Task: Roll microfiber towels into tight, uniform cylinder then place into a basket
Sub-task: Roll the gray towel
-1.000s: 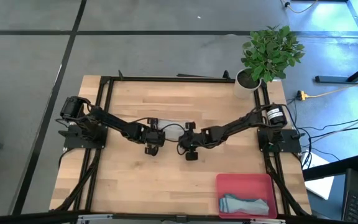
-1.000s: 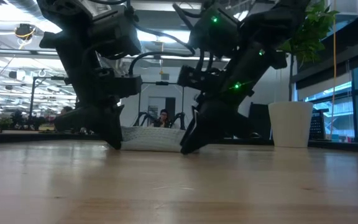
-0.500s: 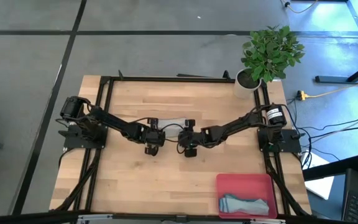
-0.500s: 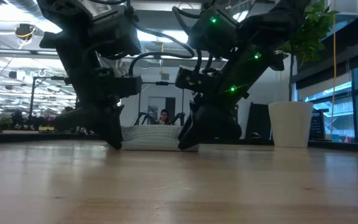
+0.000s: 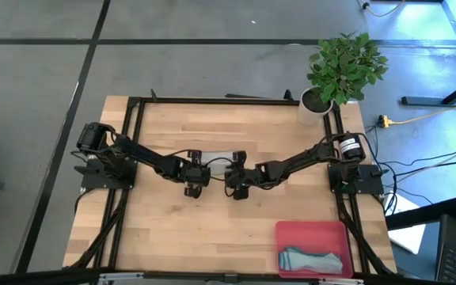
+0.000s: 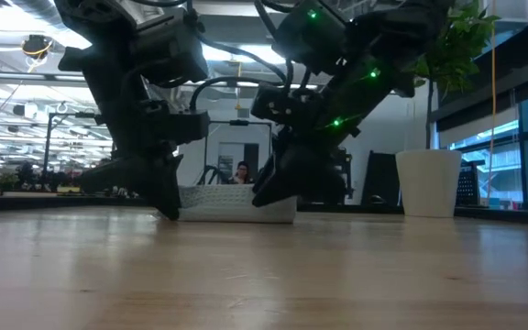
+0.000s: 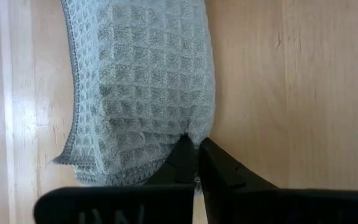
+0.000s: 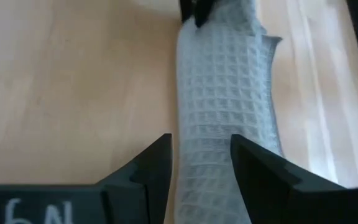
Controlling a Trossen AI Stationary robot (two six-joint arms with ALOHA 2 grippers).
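The pale grey-green towel (image 5: 217,157) lies as a narrow folded band on the table's middle between my two grippers; it also shows in the low view (image 6: 232,203). My left gripper (image 5: 195,180) is shut on the towel's left end. My right gripper (image 5: 237,182) is open, its two fingers standing either side of the band near its right end (image 8: 205,168). The pink basket (image 5: 293,234) stands at the near right with the rolled teal-blue towel (image 5: 312,260) lying in it. My left gripper pinches the towel's left end edge (image 7: 188,135) between its two shut fingers, close to one corner. The fingers slant down onto it from the left. The cloth puckers a little at the pinch and lies on the table. My right gripper's fingers (image 8: 146,177) straddle the band, and the cloth fills the gap between them; whether they touch it I cannot tell.
A white pot with a green plant (image 5: 323,99) stands at the table's far right corner. Black frame rails (image 5: 133,142) run along the table's left, far and right sides. Bare wood lies between the towel and the basket.
My right gripper has gone toward the table's left along the towel, closer to my left gripper, and a little up. More of the towel's right end now shows beyond it in the low view.
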